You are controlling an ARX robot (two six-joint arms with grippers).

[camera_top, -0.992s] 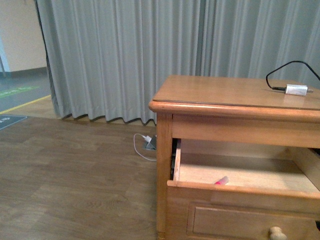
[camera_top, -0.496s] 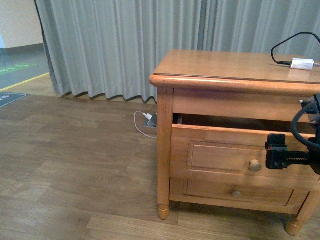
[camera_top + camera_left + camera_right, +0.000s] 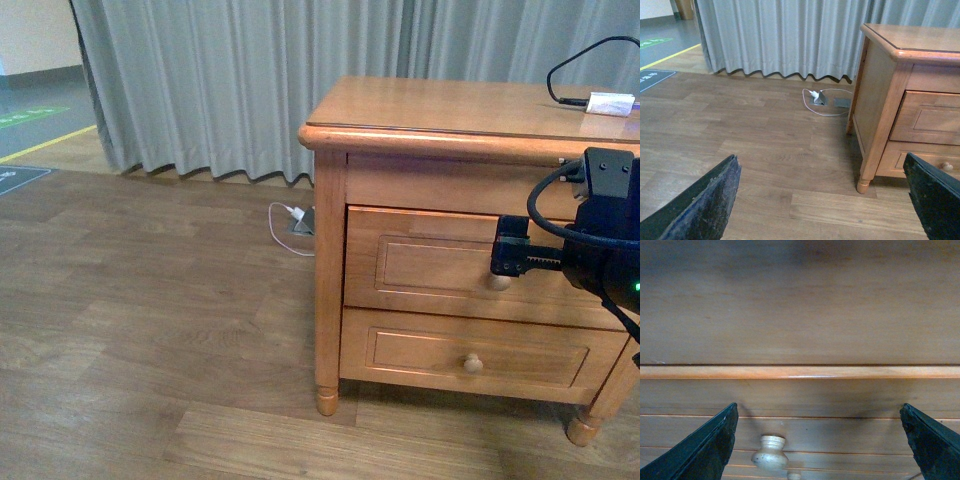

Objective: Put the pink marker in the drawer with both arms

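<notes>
The drawer (image 3: 440, 262), the upper one of the wooden cabinet (image 3: 330, 250), is shut, its round knob (image 3: 498, 282) facing out. The pink marker is hidden. My right gripper (image 3: 512, 255) is open, right in front of the drawer front and just above the knob. In the right wrist view the gripper (image 3: 820, 440) has its jaws wide apart before the drawer panel (image 3: 840, 435), with the knob (image 3: 770, 452) between them, nearer one finger. My left gripper (image 3: 822, 200) is open and empty above the wooden floor, off the cabinet's left side (image 3: 880, 90).
A white adapter (image 3: 610, 102) with a black cable lies on the cabinet top. The lower drawer (image 3: 420, 352) is shut. A floor socket with a white cable (image 3: 290, 225) lies by the grey curtain (image 3: 250, 80).
The drawer was open with the pink marker lying inside, then nearly shut, and is now fully shut. My right gripper has come into view at the drawer front.
</notes>
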